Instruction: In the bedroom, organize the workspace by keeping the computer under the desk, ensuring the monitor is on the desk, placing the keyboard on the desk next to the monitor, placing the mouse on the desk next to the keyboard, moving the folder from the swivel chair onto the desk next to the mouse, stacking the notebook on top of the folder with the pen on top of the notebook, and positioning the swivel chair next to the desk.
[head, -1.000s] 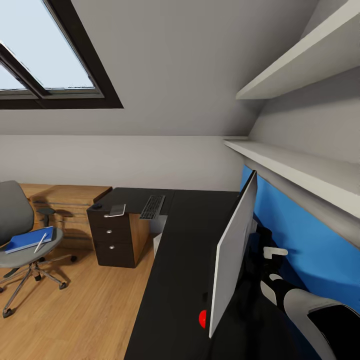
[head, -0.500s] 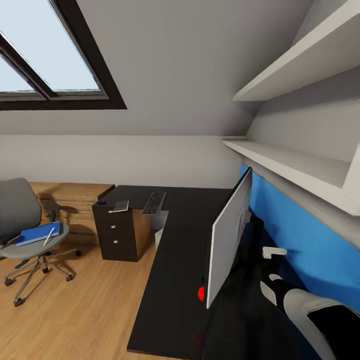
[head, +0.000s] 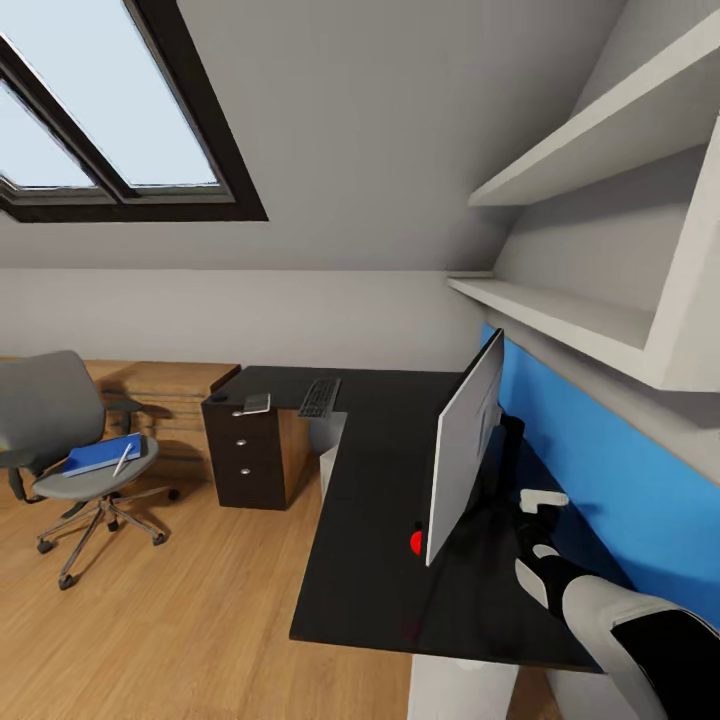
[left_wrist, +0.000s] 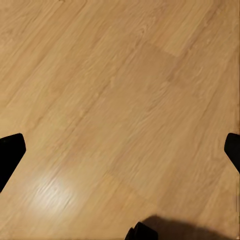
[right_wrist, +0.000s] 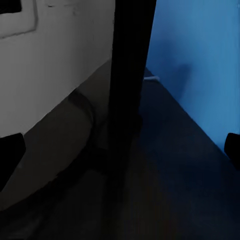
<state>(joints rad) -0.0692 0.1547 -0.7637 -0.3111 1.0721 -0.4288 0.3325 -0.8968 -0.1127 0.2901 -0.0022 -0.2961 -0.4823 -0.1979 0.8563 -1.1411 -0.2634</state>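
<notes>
One second of backing off widens the head view; the desk's (head: 380, 520) near edge now shows. The right gripper (right_wrist: 120, 145), fingertips spread and empty, faces the monitor's (head: 465, 445) stand. Folder (head: 100, 455) and pen (head: 122, 459) wait on the swivel chair (head: 60, 430): monitor likely placed.
</notes>
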